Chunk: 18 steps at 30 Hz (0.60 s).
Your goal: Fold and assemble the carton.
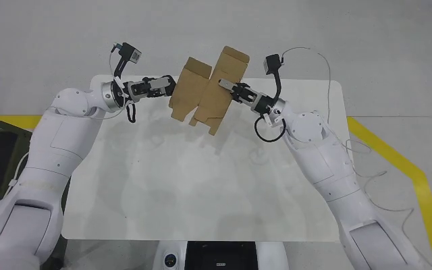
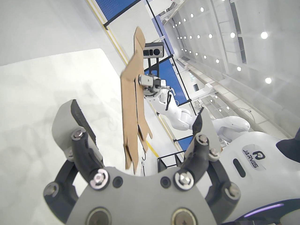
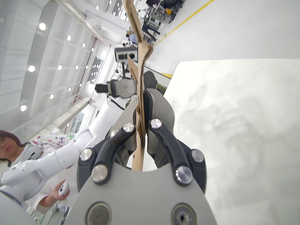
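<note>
A flat, unfolded brown carton (image 1: 200, 94) hangs in the air over the far side of the white table (image 1: 202, 196). My right gripper (image 1: 223, 84) is shut on the carton's right part; its own view shows the cardboard (image 3: 140, 71) edge-on, pinched between both pads (image 3: 149, 99). My left gripper (image 1: 168, 84) is open just beside the carton's left edge. From the left wrist, the carton (image 2: 129, 108) stands edge-on a short way beyond the spread fingers (image 2: 78, 118), with nothing between them. The right gripper (image 2: 142, 80) holds it on the far side.
Bare white tabletop spreads below and in front of both arms. Grey floor with a yellow line (image 1: 388, 152) lies past the table's far and side edges.
</note>
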Available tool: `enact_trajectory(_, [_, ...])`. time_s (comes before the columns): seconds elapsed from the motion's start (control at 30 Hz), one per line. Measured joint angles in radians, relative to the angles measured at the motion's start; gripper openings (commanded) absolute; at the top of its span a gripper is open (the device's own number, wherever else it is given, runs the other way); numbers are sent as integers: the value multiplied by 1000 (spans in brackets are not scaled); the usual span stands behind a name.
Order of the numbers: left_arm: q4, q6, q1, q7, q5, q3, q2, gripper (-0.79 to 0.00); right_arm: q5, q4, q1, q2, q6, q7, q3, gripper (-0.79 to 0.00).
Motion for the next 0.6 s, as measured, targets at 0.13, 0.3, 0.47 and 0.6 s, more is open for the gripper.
enact_trajectory(0.13, [-8,12,27,-12,-22,-2,0,0,-10,-29,-29,0,38,-65,18,-785])
enact_trajectory(0.3, [-3,26,40,-26,-52,6,-11,0,-19,-63,-56,0,69,-111,34,-785])
enact_trajectory(0.47, [-7,31,50,-30,-77,9,-22,-422,-24,-93,-79,-1,85,-126,44,-785])
enact_trajectory(0.6, [-5,36,52,-23,-80,14,-33,-539,-28,-117,-94,-1,96,-124,51,-785])
